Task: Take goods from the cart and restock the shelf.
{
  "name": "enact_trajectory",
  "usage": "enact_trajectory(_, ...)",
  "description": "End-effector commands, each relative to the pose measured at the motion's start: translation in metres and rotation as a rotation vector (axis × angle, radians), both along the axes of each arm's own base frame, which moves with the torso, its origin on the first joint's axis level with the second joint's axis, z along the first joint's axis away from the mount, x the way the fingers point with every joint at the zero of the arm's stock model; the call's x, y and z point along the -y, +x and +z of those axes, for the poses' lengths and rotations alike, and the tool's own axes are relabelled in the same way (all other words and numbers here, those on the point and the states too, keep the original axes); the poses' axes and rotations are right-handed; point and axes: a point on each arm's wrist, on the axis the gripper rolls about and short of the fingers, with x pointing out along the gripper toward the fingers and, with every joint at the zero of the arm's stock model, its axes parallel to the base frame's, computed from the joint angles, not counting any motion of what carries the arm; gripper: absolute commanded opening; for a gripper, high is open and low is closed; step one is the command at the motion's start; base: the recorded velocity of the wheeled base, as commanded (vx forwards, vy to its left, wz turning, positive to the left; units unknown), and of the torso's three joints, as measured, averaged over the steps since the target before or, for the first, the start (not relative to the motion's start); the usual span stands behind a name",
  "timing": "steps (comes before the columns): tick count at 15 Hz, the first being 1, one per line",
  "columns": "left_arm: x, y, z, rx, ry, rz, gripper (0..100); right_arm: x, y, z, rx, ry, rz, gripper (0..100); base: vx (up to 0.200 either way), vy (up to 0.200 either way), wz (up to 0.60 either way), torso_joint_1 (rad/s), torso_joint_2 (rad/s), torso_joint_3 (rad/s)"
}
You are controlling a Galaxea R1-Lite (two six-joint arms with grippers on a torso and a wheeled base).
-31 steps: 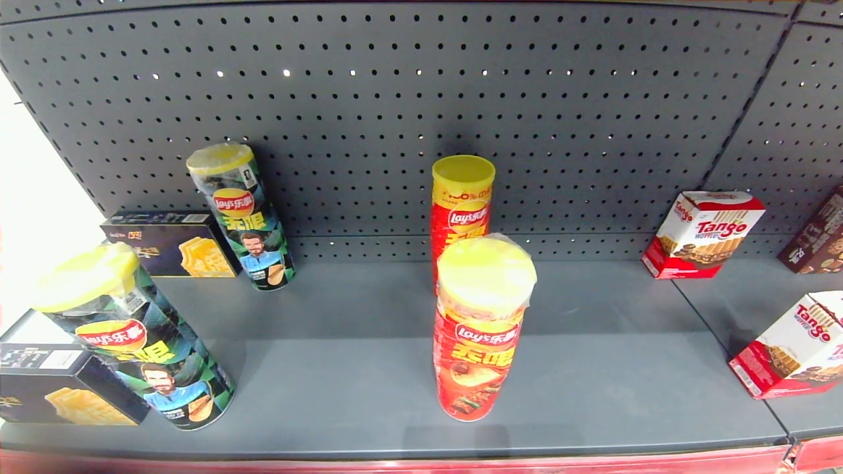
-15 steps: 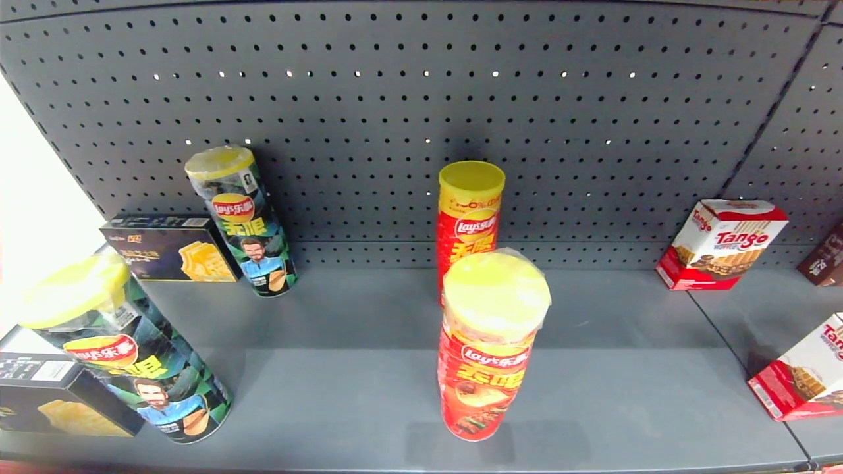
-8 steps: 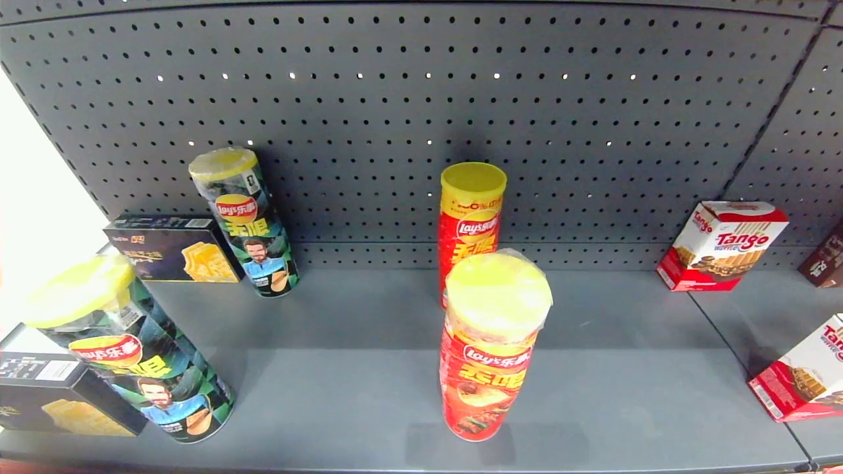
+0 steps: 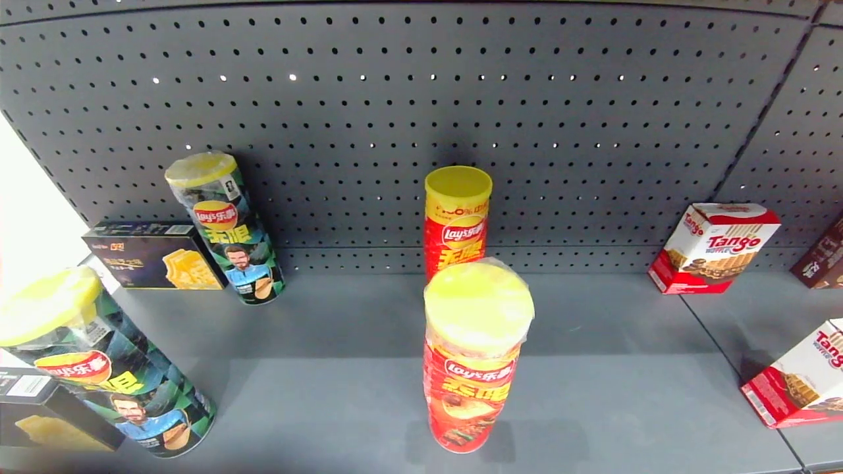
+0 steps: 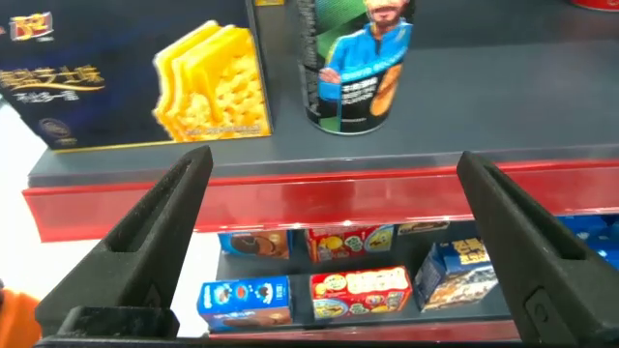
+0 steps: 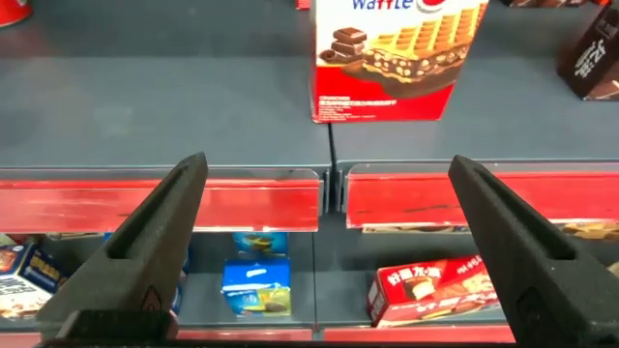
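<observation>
Grey metal shelf (image 4: 606,395) w/ pegboard back (image 4: 395,99) carries the goods.

- **Red chip cans, 2:** front red can (image 4: 471,375) stands near the front edge. Back red can (image 4: 456,220) stands right behind it, at the pegboard.
- **Green-black chip cans, 2, both standing:** back green can (image 4: 227,230) is at rear left, front green can (image 4: 99,375) at front left.
- **Dark cracker boxes, 2:** back dark box (image 4: 148,255) is just beside the back green can. Front dark box (image 4: 39,411) is beside the front green can, cut by the frame edge.
- **Red-white wafer boxes, 2, on the right:** back wafer box (image 4: 714,247) and front wafer box (image 4: 797,375).
- **Brown box, 1:** brown box (image 4: 820,260) at far right, partly cut off.

Left gripper (image 5: 334,164) has jaws spread wide w/ nothing held. It sits in front of the red shelf lip (image 5: 319,198), facing a dark box and a green can. Right gripper (image 6: 326,166) is also wide and empty, facing the front wafer box. Small packs (image 5: 348,290) sit on the level below.
</observation>
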Motion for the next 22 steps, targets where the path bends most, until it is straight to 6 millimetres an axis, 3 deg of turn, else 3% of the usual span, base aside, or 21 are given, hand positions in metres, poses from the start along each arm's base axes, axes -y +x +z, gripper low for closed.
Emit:
enact_trajectory(1, 0.0000, 0.0001, 0.0000, -0.001, 0.000, -0.001, 100, 0.0000, 0.0001, 0.0001, -0.001, -0.001, 0.001, 100, 0.000, 0.000, 0.00, 0.000, 0.00, 0.000)
enact_trajectory(6, 0.0000, 0.0001, 0.0000, -0.001, 0.002, -0.001, 100, 0.0000, 0.0001, 0.0001, -0.001, -0.001, -0.001, 100, 0.000, 0.000, 0.00, 0.000, 0.00, 0.000)
enact_trajectory(8, 0.0000, 0.0001, 0.0000, -0.001, 0.002, -0.001, 100, 0.0000, 0.0001, 0.0001, -0.001, -0.001, 0.001, 100, -0.200, 0.000, 0.00, 0.002, 0.00, 0.007)
enact_trajectory(22, 0.0000, 0.0001, 0.0000, -0.001, 0.000, -0.001, 100, 0.0000, 0.0001, 0.0001, -0.001, -0.001, 0.001, 100, 0.000, 0.000, 0.00, 0.000, 0.00, 0.000)
